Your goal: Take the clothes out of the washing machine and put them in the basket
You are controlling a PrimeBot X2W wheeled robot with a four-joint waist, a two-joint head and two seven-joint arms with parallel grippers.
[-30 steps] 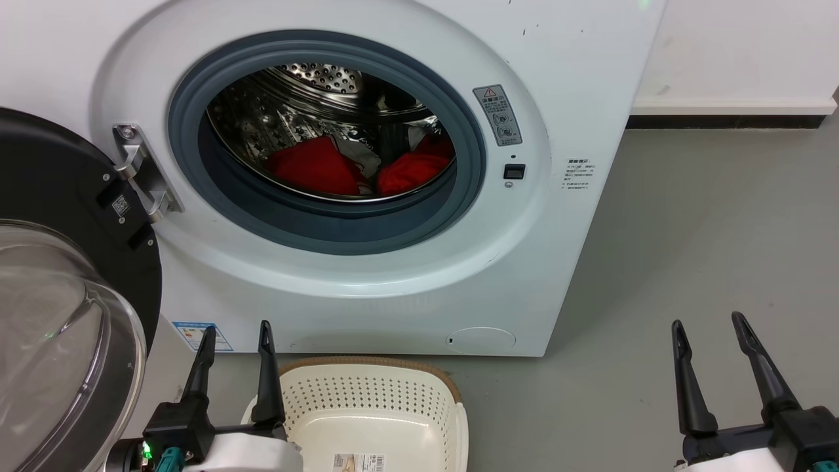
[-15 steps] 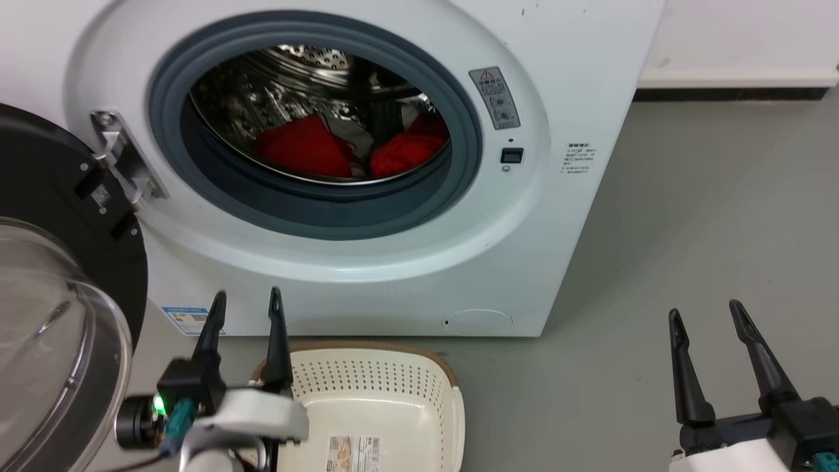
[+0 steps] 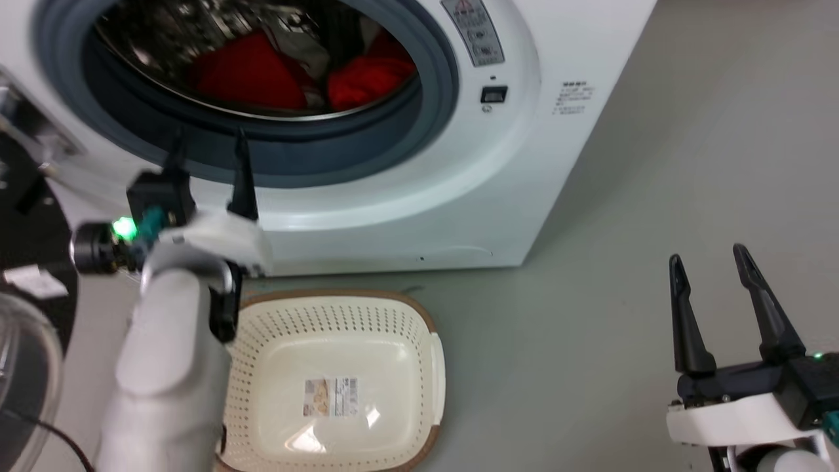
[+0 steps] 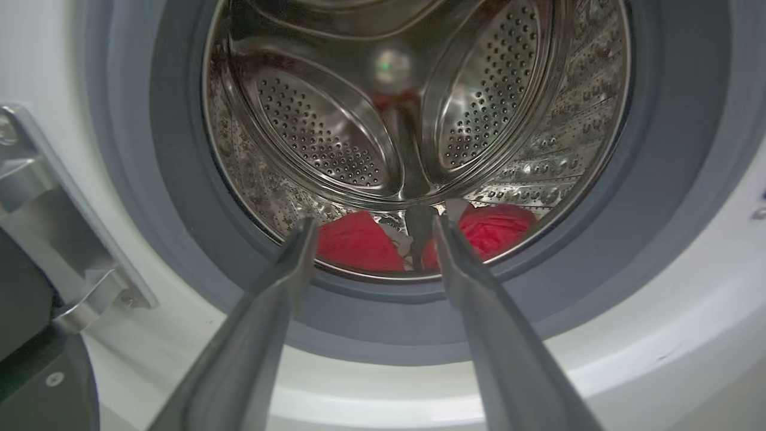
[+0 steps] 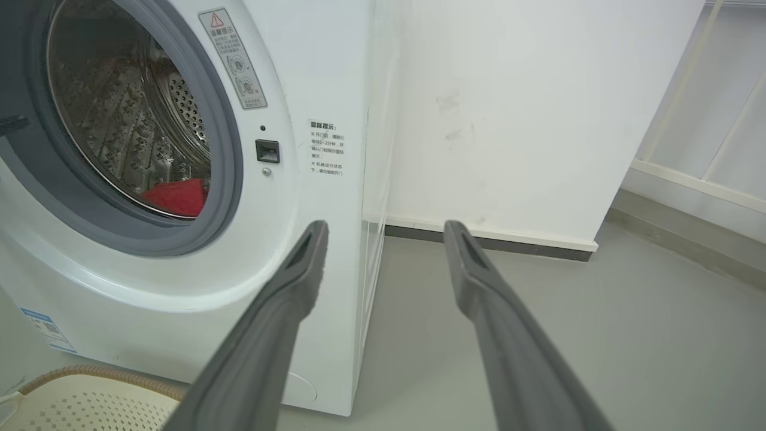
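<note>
The white washing machine (image 3: pixel 406 190) stands with its door swung open. Red clothes (image 3: pixel 249 72) with a bit of grey cloth lie low in its steel drum (image 4: pixel 323 131). My left gripper (image 3: pixel 208 141) is open and empty, held in front of the lower grey door ring (image 3: pixel 314 157), outside the drum. Seen from the left wrist, its fingers (image 4: pixel 281 281) point at the clothes (image 4: pixel 359 242). The cream basket (image 3: pixel 419 314) sits on the floor below the opening, empty but for a sticker. My right gripper (image 3: pixel 708 259) hangs open over bare floor at the lower right.
The open door's black frame (image 3: pixel 26 236) and glass bowl (image 3: pixel 19 367) stand at the far left, close to my left forearm (image 3: pixel 164 367). Its metal hinge (image 4: pixel 48 197) juts from the washer's front. Grey floor (image 3: pixel 623 229) and a white wall (image 5: pixel 508 120) lie to the right.
My left gripper has moved forward to the lower door ring. The head view has tilted down, showing more of the basket. The right gripper has hardly moved.
</note>
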